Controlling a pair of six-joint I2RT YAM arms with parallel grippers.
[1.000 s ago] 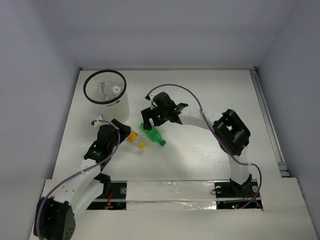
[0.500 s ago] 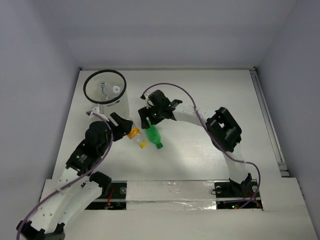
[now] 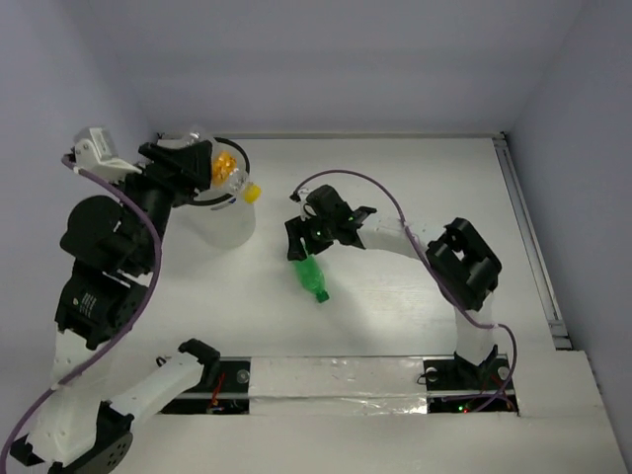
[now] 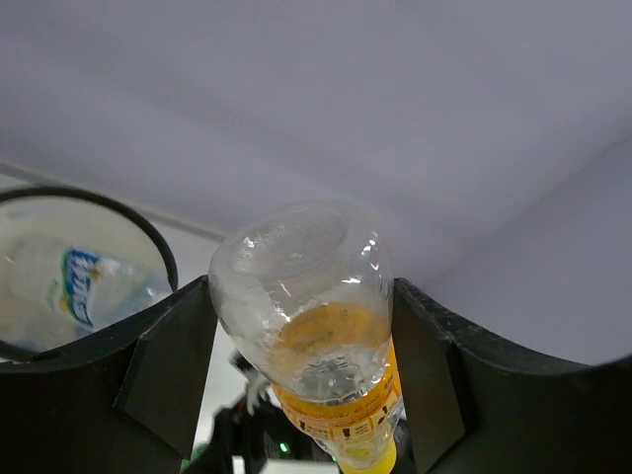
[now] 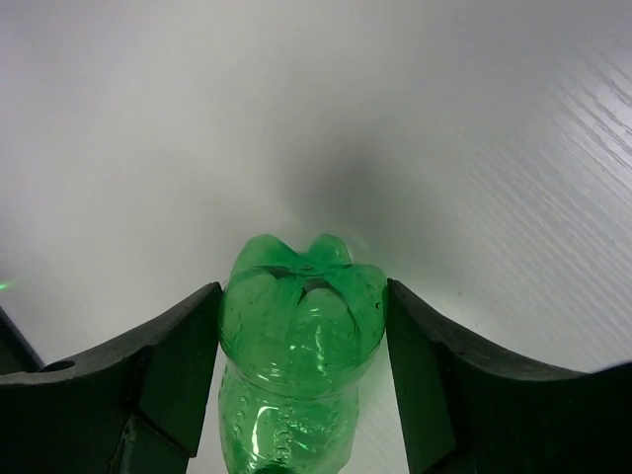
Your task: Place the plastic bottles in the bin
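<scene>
Left tool (image 3: 210,168), clamped on the orange-labelled bottle (image 4: 306,296), had carried it up off the tabletop (image 3: 415,178) to above the bin (image 3: 225,225) at 10 o'clock; release probably next. Right tool (image 3: 308,251) narrowing around the green bottle (image 3: 312,276), lying near centre; grip unconfirmed.

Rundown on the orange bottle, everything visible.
The orange bottle is small, clear plastic with an orange label and a yellow cap. It is off the table, clamped at its body in the left gripper, base toward the wrist camera, cap end pointing away. In the top view it lies tilted over the bin's edge.
</scene>
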